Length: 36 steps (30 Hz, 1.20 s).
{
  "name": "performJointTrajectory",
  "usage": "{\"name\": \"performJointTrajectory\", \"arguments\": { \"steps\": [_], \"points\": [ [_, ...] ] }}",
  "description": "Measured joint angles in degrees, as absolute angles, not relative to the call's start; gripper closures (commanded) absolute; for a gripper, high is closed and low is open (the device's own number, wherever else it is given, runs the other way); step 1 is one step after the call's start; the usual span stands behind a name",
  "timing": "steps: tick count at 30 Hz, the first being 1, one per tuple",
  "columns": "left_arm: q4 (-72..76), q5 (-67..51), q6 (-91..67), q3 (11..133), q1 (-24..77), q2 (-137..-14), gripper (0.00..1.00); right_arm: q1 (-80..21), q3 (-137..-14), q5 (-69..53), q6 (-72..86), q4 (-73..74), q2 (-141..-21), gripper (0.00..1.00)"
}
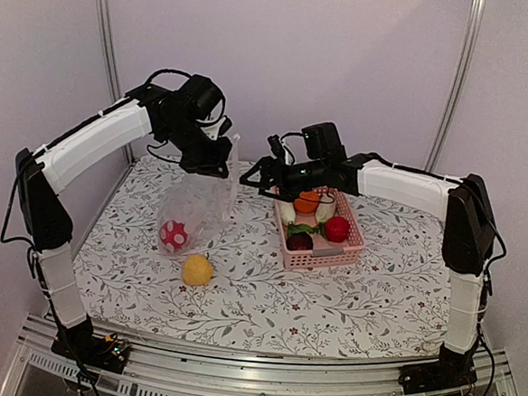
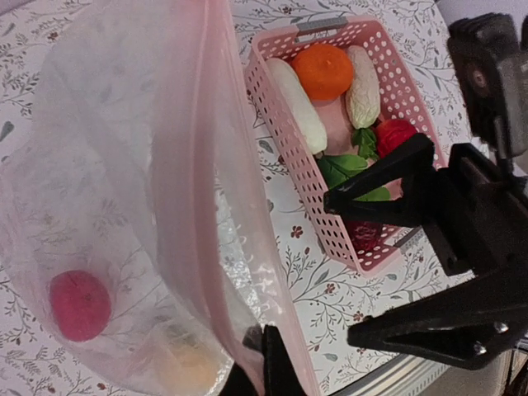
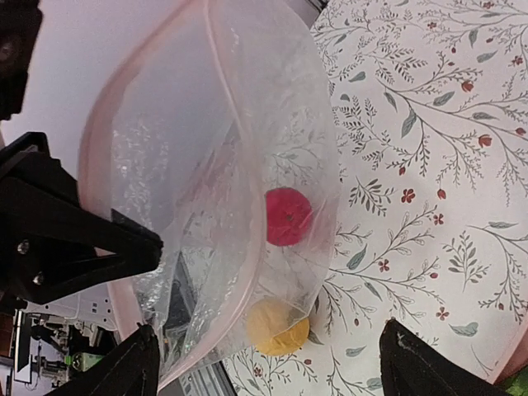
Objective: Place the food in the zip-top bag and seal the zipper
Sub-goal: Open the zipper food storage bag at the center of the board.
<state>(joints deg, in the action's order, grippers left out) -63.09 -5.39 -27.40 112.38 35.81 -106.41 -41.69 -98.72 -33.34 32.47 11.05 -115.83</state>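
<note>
The zip-top bag (image 1: 195,207) hangs with its mouth open from my left gripper (image 1: 219,163), which is shut on the rim by the pink-tinted zipper (image 2: 194,124). The bag's bottom rests on the table. A red toy food (image 1: 173,235) lies inside it. A yellow one (image 1: 196,269) sits on the table just outside the bag's lower corner. My right gripper (image 1: 250,177) stands open and holds nothing, close to the right of the bag's mouth. More food lies in the pink basket (image 1: 323,257): an orange piece (image 1: 307,201), cream-white pieces (image 1: 287,211), a red one (image 1: 337,228) and a dark purple one (image 1: 299,241).
The basket (image 2: 280,107) stands just right of the bag, under my right arm. A flowered cloth (image 1: 266,298) covers the table. White walls and metal posts close the back and sides. The table's metal front rail (image 1: 261,370) runs along the near edge.
</note>
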Motion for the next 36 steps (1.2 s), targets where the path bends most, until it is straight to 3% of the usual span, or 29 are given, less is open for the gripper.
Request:
{"name": "performJointTrajectory", "arguments": {
  "steps": [11, 15, 19, 27, 36],
  "points": [
    [-63.3, -6.1, -26.4, 112.4, 38.9, -106.4, 1.0, -43.2, -106.5, -40.4, 40.6, 11.5, -125.2, 0.25],
    [-63.9, -5.9, -26.2, 112.4, 39.9, -106.0, 1.0, -43.6, -109.9, -41.0, 41.7, 11.8, -127.6, 0.49],
    [-65.0, -4.6, -26.2, 112.5, 40.6, -106.0, 1.0, -44.3, -111.3, -38.0, 42.9, 16.4, -129.1, 0.64],
    [-71.5, 7.9, -27.7, 115.2, 40.4, -106.0, 1.0, -41.6, -102.1, -28.3, 40.6, 29.3, -124.3, 0.63],
    [-72.6, 10.7, -29.0, 116.3, 40.6, -106.7, 1.0, -40.1, -99.7, -26.4, 37.4, 32.3, -116.5, 0.41]
  ]
}}
